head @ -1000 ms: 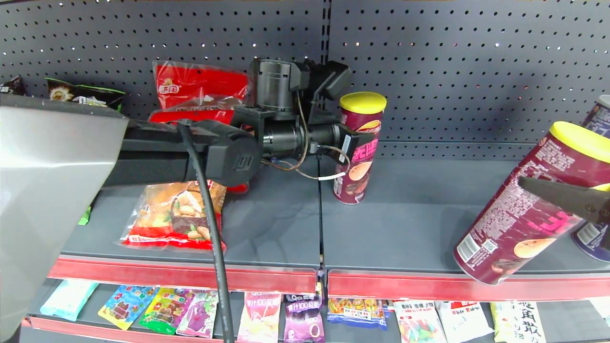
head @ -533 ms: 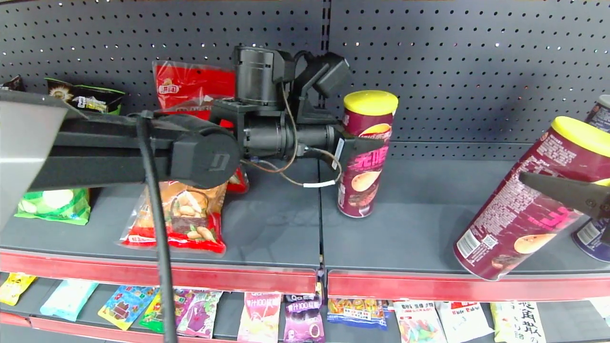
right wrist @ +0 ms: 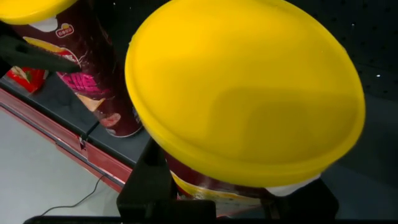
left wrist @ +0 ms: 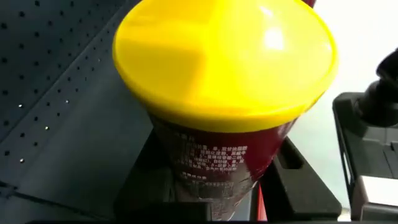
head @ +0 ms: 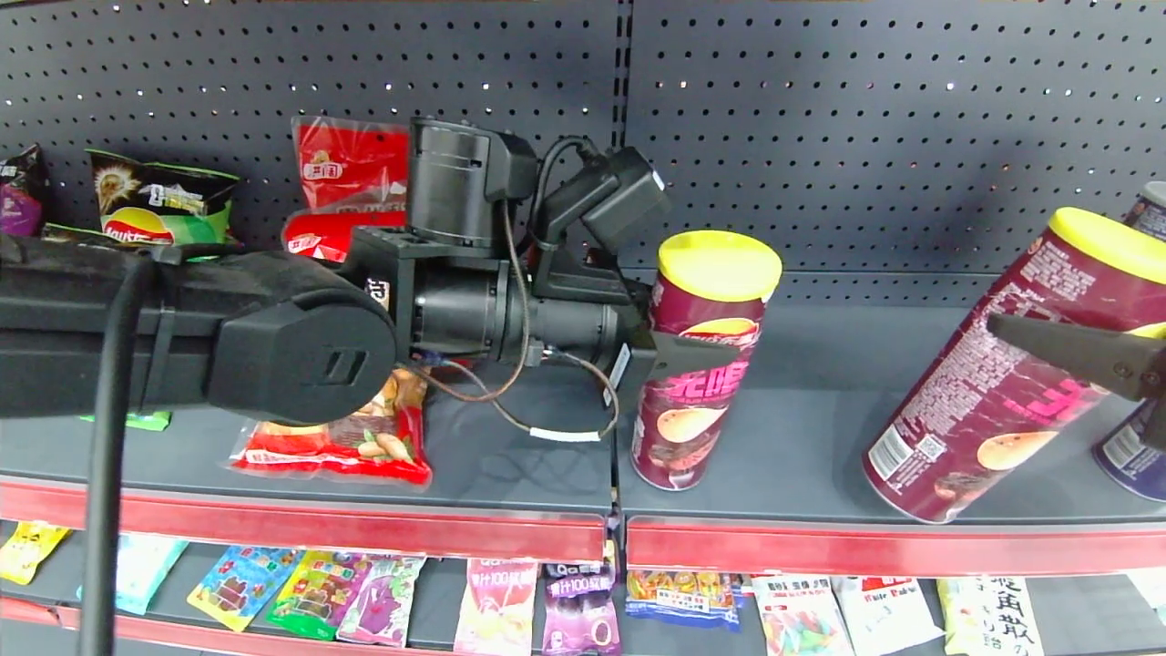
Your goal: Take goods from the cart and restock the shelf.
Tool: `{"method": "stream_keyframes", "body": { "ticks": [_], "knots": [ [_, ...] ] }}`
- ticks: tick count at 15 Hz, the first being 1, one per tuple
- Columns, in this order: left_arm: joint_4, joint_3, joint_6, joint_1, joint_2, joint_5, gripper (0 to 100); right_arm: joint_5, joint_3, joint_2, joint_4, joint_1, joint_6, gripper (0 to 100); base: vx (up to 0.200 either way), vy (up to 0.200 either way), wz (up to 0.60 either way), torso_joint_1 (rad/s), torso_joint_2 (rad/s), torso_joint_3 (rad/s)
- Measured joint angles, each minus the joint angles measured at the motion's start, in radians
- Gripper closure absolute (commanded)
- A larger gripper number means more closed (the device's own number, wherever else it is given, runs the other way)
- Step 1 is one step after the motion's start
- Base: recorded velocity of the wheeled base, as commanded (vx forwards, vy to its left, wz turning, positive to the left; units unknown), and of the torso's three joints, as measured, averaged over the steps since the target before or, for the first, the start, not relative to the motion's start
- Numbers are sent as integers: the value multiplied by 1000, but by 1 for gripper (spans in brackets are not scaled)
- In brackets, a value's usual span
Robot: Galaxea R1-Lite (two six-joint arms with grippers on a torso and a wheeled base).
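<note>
Left end effector (head: 694, 351) is closed around the upright chip can (head: 697, 419), which sits just behind the red front rail (head: 364, 530) of the shelf (head: 802, 437), near the rail's middle seam. Your right end effector (head: 1084, 363) clamps the tilted chip can (head: 988, 401), whose base is low and just behind that rail, farther right. Expect both tubes to be light, stiff cardboard with slick wrap, so they may slip or dent. Hold them mid-body, below the yellow lid (head: 720, 262), with a moderate squeeze.

I see the middle can (head: 701, 401) and right can (head: 993, 392) capped in glossy yellow plastic; the shelf (head: 802, 410) looks matt painted metal.
</note>
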Motion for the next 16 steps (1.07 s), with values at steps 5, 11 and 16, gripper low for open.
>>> {"method": "stream_keyframes", "body": {
  "ticks": [5,11,16],
  "knots": [
    [-3,46,-1,-4,-13,-32,100,-1,-1,2,0,0,0,100,0,0,0,0,0,0],
    [-29,81,-8,0,-17,-33,100,-1,-1,5,0,0,0,100,0,0,0,0,0,0],
    [-87,97,-8,2,-6,-28,0,0,-6,10,0,0,0,100,0,0,0,0,0,0]
  ]
}}
